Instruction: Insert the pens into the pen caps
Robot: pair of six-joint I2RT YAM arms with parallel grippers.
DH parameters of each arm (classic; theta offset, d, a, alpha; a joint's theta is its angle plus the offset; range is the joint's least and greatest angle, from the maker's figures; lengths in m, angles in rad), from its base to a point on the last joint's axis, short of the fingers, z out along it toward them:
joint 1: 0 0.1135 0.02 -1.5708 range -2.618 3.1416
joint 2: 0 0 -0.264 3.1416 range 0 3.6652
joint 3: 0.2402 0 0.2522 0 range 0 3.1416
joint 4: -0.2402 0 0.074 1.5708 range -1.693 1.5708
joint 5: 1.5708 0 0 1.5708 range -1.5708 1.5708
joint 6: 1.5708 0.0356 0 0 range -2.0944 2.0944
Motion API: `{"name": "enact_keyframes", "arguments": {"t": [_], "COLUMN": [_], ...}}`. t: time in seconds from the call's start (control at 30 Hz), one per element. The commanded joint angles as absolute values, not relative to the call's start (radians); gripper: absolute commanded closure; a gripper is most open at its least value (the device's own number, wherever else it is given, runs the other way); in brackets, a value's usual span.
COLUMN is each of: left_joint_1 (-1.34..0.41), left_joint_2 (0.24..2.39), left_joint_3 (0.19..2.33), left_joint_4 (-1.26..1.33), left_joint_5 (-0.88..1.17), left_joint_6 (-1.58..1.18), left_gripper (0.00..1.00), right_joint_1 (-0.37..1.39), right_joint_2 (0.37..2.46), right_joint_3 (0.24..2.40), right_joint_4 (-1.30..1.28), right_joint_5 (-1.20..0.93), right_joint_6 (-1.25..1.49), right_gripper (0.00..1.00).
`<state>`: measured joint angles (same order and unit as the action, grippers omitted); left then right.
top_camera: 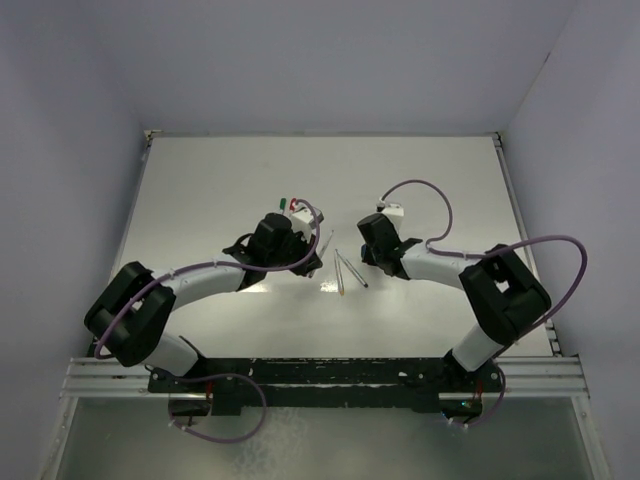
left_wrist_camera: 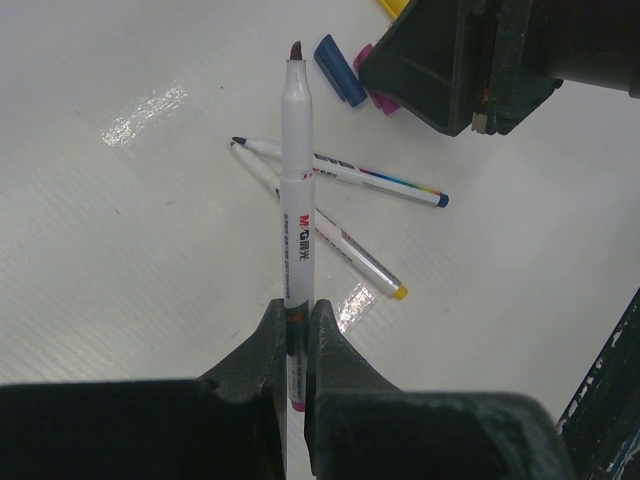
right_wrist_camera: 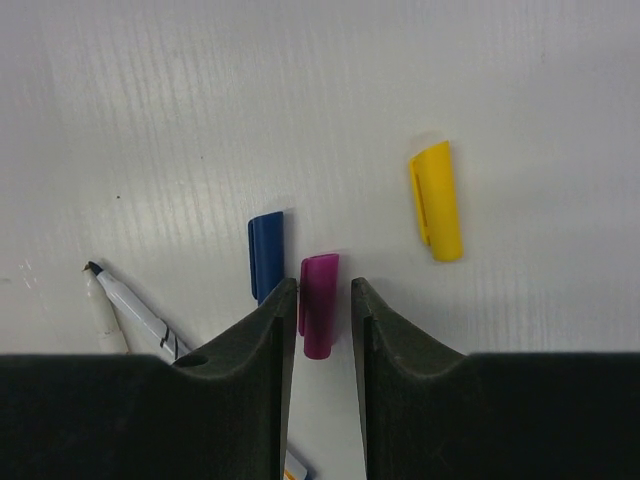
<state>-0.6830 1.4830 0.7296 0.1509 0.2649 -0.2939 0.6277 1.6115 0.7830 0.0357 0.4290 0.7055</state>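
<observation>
From my end I see the metal rail (top_camera: 320,372) at the near edge, then a glossy white table (top_camera: 230,180) boxed in by plain pale grey walls (top_camera: 320,60). My left gripper (left_wrist_camera: 297,318) is clenched on one pen (left_wrist_camera: 293,200), with "M&G" printed on its barrel, above a blue-ended pen (left_wrist_camera: 345,173) and a yellow-ended pen (left_wrist_camera: 352,253) lying with tips touching. My right gripper (right_wrist_camera: 323,300) stands released astride the purple cap (right_wrist_camera: 320,275), with the blue cap (right_wrist_camera: 265,250) just beside it and the yellow cap (right_wrist_camera: 437,200) farther off.

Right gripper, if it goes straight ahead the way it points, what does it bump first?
Probably the purple cap, lying right between the right gripper's open fingertips, with the table just beneath. How high the fingers are above it is hard to tell.
</observation>
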Motion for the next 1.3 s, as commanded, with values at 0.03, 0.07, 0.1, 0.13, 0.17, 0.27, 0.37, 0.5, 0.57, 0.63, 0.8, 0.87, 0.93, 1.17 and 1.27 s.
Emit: {"name": "enact_keyframes", "arguments": {"t": [0.03, 0.07, 0.1, 0.13, 0.17, 0.27, 0.37, 0.5, 0.57, 0.63, 0.8, 0.87, 0.93, 1.17, 1.27], "left_joint_1": [-0.684, -0.684, -0.683, -0.683, -0.683, -0.683, -0.684, -0.684, -0.684, -0.683, -0.683, -0.683, -0.684, -0.683, -0.683], "left_joint_2": [1.484, 1.484, 1.488, 1.489, 1.490, 1.495, 1.503, 1.512, 1.515, 1.518, 1.519, 1.519, 1.519, 1.518, 1.517], "left_joint_3": [0.758, 0.758, 0.758, 0.758, 0.759, 0.757, 0.759, 0.758, 0.758, 0.758, 0.756, 0.756, 0.756, 0.756, 0.757], "left_joint_4": [0.208, 0.211, 0.213, 0.216, 0.218, 0.226, 0.233, 0.242, 0.246, 0.249, 0.253, 0.256, 0.256, 0.250, 0.247], "left_joint_5": [0.284, 0.284, 0.284, 0.285, 0.285, 0.289, 0.294, 0.299, 0.302, 0.303, 0.305, 0.305, 0.305, 0.303, 0.303], "left_joint_6": [-0.282, -0.282, -0.283, -0.284, -0.285, -0.287, -0.288, -0.291, -0.292, -0.293, -0.299, -0.300, -0.301, -0.303, -0.304], "left_gripper": [1.00, 1.00, 1.00, 1.00, 1.00, 1.00, 1.00, 1.00, 1.00, 1.00, 1.00, 1.00, 1.00, 1.00, 1.00], "right_joint_1": [0.624, 0.624, 0.624, 0.624, 0.624, 0.624, 0.624, 0.626, 0.626, 0.626, 0.626, 0.626, 0.626, 0.626, 0.625], "right_joint_2": [1.638, 1.644, 1.648, 1.650, 1.652, 1.644, 1.639, 1.648, 1.654, 1.663, 1.682, 1.687, 1.692, 1.680, 1.625], "right_joint_3": [0.837, 0.842, 0.843, 0.845, 0.847, 0.839, 0.832, 0.831, 0.830, 0.833, 0.847, 0.848, 0.847, 0.838, 0.828], "right_joint_4": [0.016, 0.011, 0.006, 0.002, -0.004, -0.025, -0.044, -0.063, -0.068, -0.078, -0.095, -0.098, -0.097, -0.074, -0.045], "right_joint_5": [0.460, 0.459, 0.457, 0.456, 0.455, 0.460, 0.468, 0.499, 0.500, 0.501, 0.497, 0.491, 0.474, 0.426, 0.417], "right_joint_6": [0.719, 0.718, 0.718, 0.719, 0.721, 0.733, 0.741, 0.726, 0.727, 0.726, 0.721, 0.721, 0.720, 0.716, 0.704], "right_gripper": [0.69, 0.70, 0.70, 0.70, 0.70, 0.70, 0.71, 0.72, 0.72, 0.71, 0.73, 0.79, 0.85, 1.00, 1.00]}}
